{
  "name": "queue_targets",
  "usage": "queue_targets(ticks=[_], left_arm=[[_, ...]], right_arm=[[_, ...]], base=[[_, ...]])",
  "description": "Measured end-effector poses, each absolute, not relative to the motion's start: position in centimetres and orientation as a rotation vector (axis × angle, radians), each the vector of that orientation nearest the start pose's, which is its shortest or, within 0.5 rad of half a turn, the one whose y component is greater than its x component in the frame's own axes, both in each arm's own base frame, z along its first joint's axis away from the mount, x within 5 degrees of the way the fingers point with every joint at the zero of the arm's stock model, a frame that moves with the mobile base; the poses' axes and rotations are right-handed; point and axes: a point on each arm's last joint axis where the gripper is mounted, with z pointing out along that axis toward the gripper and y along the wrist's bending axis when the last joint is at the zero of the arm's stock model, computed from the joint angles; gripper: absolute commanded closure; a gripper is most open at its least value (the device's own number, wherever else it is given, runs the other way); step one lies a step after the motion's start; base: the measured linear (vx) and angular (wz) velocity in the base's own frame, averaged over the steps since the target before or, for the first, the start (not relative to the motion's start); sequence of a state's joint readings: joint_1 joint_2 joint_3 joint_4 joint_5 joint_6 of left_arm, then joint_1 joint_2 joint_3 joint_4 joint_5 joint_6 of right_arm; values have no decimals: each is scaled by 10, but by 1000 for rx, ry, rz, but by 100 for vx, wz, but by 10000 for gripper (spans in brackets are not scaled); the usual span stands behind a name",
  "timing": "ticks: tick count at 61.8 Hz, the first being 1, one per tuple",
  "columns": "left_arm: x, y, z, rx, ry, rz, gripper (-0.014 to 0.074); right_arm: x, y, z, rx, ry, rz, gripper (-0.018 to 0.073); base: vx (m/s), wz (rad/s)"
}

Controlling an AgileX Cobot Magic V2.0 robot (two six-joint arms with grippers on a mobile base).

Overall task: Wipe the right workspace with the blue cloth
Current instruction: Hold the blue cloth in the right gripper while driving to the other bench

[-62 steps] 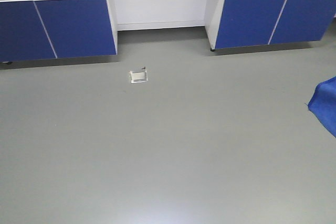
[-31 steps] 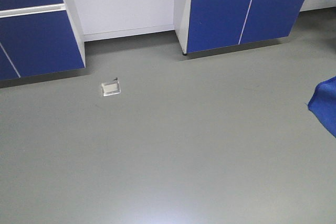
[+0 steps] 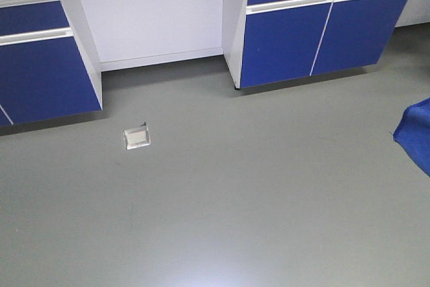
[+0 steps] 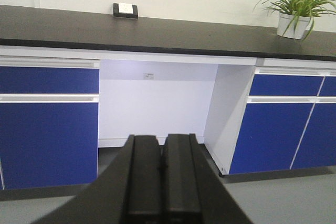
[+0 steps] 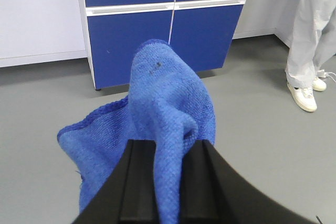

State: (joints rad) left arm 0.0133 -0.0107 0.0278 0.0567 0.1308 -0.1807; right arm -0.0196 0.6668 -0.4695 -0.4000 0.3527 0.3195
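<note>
The blue cloth (image 5: 157, 114) hangs bunched between my right gripper's (image 5: 168, 148) fingers, which are shut on it above the grey floor. A corner of the cloth also shows at the right edge of the front view (image 3: 416, 136). The right workspace is a long matte-black benchtop (image 4: 184, 32) ahead in the left wrist view, with a small black socket box (image 4: 125, 10) with a white face at its back. My left gripper (image 4: 161, 140) is shut and empty, pointing at the knee gap under the bench. Neither gripper touches the benchtop.
Blue cabinet doors (image 3: 295, 31) with white frames stand under the bench, with a white knee recess (image 3: 154, 25) between them. A potted plant (image 4: 295, 9) sits at the benchtop's right. A metal floor box (image 3: 136, 138) lies in the grey floor. A person's legs (image 5: 310, 40) stand at right.
In the front view the cabinets and floor box have slid left and down, and the bench's black top edge has come into view. The cloth stays at the right edge.
</note>
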Motion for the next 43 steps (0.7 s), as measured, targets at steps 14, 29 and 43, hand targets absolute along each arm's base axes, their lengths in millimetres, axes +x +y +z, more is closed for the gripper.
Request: queue_targets(ticks=[14, 29, 43], left_arm=[[57, 1, 192, -118, 1628, -79, 602], [57, 1, 192, -118, 1628, -79, 602], [57, 1, 192, -118, 1628, -79, 602]], right_arm=[[135, -15, 284, 48, 2008, -185, 559], [135, -15, 284, 48, 2008, -185, 559], [135, -15, 284, 48, 2008, -185, 559]], base=[[39, 1], [42, 2], [43, 7]])
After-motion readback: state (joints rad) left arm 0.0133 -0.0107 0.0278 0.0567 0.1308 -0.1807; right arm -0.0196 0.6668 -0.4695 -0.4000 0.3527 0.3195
